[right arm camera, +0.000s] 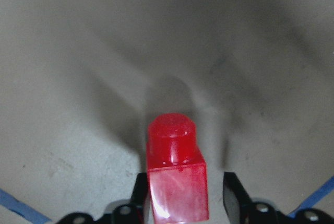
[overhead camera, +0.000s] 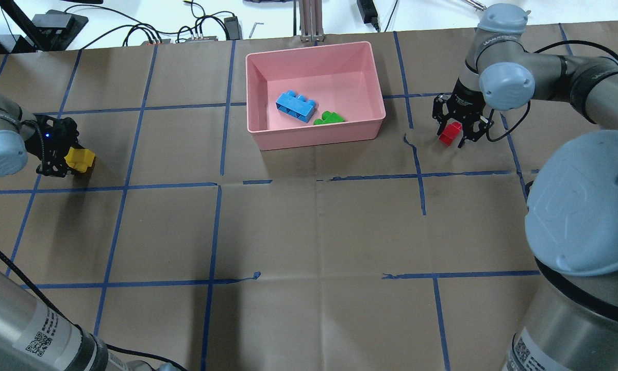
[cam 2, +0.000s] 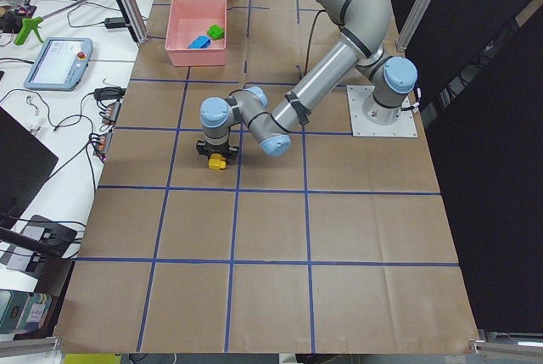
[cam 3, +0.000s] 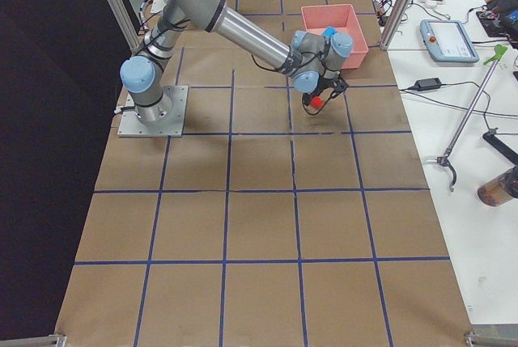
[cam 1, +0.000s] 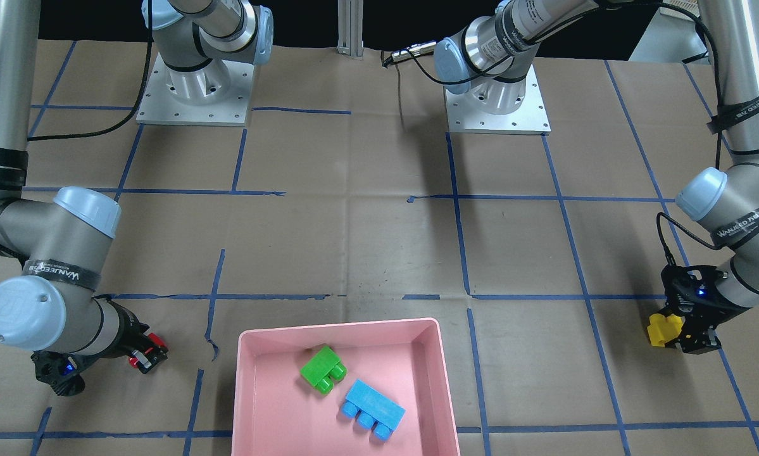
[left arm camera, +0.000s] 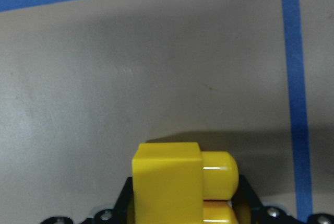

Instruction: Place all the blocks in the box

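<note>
The pink box (overhead camera: 314,135) stands at the table's far middle and holds the green block (overhead camera: 329,118) and the light blue block (overhead camera: 295,105). These also show in the front view, the green block (cam 1: 321,370) beside the light blue block (cam 1: 373,410). My left gripper (overhead camera: 74,161) is shut on the yellow block (overhead camera: 79,158), low over the table far left of the box. The left wrist view shows the yellow block (left arm camera: 172,182) between the fingers. My right gripper (overhead camera: 451,135) is closing on the red block (overhead camera: 449,133), just right of the box. The red block also shows in the right wrist view (right arm camera: 175,182).
Brown paper with blue tape grid lines (overhead camera: 216,226) covers the table. Both arm bases (cam 1: 195,88) stand on plates at the robot's side. Cables and a metal post (overhead camera: 311,20) lie beyond the box's far wall.
</note>
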Robot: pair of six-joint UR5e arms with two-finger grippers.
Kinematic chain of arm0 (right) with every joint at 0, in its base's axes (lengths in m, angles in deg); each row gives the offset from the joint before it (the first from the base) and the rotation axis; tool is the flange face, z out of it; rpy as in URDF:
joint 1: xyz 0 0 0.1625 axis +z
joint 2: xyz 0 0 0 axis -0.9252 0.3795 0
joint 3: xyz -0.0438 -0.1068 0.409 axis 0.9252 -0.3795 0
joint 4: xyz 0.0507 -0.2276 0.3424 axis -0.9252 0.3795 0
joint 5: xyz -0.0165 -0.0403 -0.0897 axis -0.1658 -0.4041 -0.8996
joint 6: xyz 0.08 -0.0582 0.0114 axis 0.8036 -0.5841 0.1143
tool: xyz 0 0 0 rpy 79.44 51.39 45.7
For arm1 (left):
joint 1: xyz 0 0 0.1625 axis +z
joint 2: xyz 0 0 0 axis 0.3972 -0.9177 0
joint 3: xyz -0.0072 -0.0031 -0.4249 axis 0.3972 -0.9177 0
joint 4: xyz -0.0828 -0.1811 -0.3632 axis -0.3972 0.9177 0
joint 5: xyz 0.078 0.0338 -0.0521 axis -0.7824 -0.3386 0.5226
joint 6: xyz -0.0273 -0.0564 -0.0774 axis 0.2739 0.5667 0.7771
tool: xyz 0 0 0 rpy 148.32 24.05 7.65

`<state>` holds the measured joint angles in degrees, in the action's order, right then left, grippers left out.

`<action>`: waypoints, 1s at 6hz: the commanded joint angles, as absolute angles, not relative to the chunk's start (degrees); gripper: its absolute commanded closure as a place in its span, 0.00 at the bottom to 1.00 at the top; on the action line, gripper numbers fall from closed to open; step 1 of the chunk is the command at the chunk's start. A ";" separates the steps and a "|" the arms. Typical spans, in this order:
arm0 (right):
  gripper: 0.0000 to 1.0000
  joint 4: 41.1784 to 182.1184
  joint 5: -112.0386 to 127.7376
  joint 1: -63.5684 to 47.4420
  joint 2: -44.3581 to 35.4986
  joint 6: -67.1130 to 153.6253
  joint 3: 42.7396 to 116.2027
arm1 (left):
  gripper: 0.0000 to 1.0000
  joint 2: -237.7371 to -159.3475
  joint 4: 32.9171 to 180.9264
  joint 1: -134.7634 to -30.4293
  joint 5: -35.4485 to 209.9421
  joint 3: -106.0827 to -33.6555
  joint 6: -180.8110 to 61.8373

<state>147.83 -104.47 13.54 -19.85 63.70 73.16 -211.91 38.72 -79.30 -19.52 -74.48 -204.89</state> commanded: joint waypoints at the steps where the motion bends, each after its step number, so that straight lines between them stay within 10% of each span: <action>1: 0.64 147.84 -104.47 13.52 -19.83 63.23 73.14 | 0.64 -209.64 38.81 -80.78 -16.84 -74.09 -202.99; 6: 0.65 142.25 -104.82 12.29 -18.08 53.72 65.25 | 0.64 -204.78 41.69 -105.60 -14.27 -68.24 -141.08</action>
<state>145.04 -104.70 12.71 -18.51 58.77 67.84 -204.24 40.67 -99.71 -14.43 -71.63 -155.81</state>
